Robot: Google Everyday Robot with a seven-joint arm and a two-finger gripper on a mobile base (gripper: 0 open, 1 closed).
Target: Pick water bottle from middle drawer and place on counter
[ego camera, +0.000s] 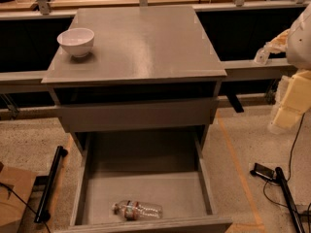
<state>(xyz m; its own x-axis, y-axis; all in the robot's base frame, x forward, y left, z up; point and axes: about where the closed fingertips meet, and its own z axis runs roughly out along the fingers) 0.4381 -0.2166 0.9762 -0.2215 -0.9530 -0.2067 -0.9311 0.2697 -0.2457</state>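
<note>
Water bottle (137, 210) inside middle drawer (155, 187); hand (287, 111) right.

The gripper (287, 106), at the right edge, looks like pale cream matt plastic. Left of it, the counter (141, 47) is smooth matt grey with a slight sheen, and the bowl (76, 41) farther left is glossy white. Below-left of the gripper, the drawer (146, 188) is dull grey and the bottle (137, 210) is clear crinkled plastic. The floor (233, 144) beneath is speckled.

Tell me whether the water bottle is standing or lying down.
Lying on its side: the water bottle rests lengthwise on the middle drawer floor near its front. The gripper hangs far right, apart.
</note>
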